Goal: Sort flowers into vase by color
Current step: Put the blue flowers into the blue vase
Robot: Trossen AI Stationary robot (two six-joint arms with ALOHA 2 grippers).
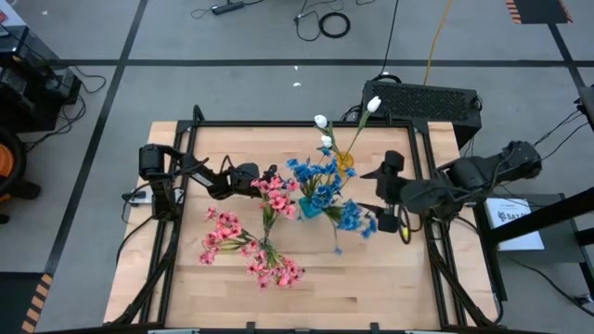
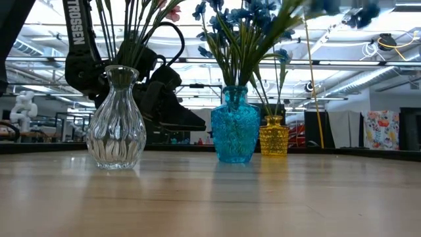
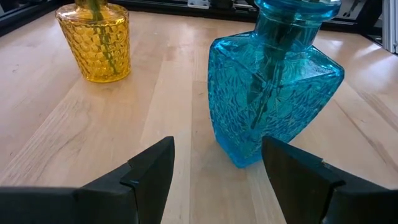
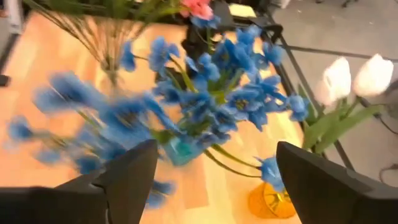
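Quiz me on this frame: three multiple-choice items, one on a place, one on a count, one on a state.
1. Where does the yellow vase stand in the low view?
A. just right of the blue vase
B. left of the clear vase
C. between the clear and blue vases

2. How many vases are on the table?
A. two
B. three
C. four

3. How is the left gripper?
A. shut on a pink stem
B. shut on the blue vase
C. open, holding nothing

Answers:
1 A, it stands close by the blue vase's right.
2 B, clear, blue and yellow.
3 C, its wrist view shows spread fingers with bare wood between.
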